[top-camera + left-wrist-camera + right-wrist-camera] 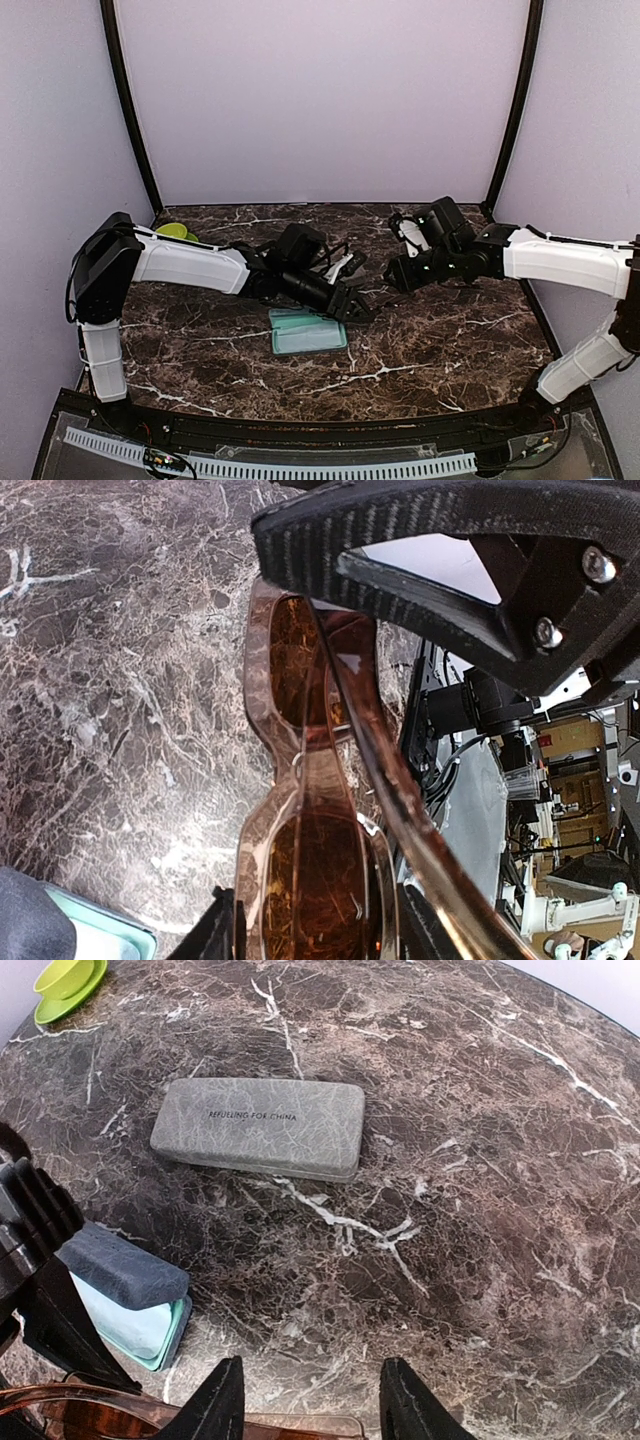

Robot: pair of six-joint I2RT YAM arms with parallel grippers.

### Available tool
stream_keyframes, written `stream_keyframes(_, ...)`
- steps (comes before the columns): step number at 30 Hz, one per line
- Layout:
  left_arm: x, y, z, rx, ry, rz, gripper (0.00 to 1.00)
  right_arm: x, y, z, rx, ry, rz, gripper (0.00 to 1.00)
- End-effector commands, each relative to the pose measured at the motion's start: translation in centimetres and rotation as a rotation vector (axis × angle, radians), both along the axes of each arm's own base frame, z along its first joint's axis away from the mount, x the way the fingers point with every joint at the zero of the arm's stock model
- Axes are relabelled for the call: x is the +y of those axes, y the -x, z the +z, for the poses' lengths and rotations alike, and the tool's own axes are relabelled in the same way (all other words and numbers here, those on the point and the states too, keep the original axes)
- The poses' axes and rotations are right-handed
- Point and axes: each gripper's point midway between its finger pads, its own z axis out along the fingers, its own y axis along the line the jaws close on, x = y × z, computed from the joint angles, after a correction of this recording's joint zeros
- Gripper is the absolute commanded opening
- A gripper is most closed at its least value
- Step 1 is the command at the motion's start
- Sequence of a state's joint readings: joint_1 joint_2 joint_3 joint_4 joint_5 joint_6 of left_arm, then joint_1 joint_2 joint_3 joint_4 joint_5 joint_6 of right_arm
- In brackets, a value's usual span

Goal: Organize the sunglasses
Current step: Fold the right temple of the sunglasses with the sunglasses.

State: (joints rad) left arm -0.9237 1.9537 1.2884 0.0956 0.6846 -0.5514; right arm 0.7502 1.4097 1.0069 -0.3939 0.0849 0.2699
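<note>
The left hand [348, 303] reaches in over the middle of the table [480, 1210] and pinches the sunglasses [310, 880]. In its wrist view the lower lens sits between its black fingers and the frame runs up and away from the camera. The frame is translucent pinkish brown with amber-brown lenses, and one temple slants across the right side of that view. At the far end of the glasses a black part of the right hand [393, 270] lies over the upper rim.

The two hands face each other near the centre of the table, just apart, with the glasses between them. In the right wrist view the right hand's fingers [215, 1405] stand apart, and a thin bar of the frame crosses the gap at the bottom edge. I cannot tell whether they press on it.

Just below the left hand in the top view lies an open case [308, 332], pale teal inside with a blue-grey lid. A closed grey case [260, 1125] with a line of small print lies flat farther off on the table, well apart from the open one. A lime-green cup [62, 975] on a matching saucer stands near the table's far left corner
</note>
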Motion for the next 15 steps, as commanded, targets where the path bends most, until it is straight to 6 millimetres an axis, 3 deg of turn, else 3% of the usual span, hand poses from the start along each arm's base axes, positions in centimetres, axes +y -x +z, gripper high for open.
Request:
stream_keyframes(1, 0.0, 0.4, 2.6, -0.054, 0.06, -0.029, 0.07, -0.7, -0.2, 1.1, -0.04, 0.024, -0.021, 0.48)
stream_keyframes(9, 1.5, 1.2, 1.9, -0.08, 0.054, -0.069, 0.06, -2.1, 0.1, 3.4, -0.041, -0.05, 0.001, 0.53)
stream_keyframes(15, 3.5, 2.5, 2.1, -0.158, 0.035, -0.148, 0.06, -1.1, 2.7, 4.0, 0.013, -0.148, 0.155, 0.63)
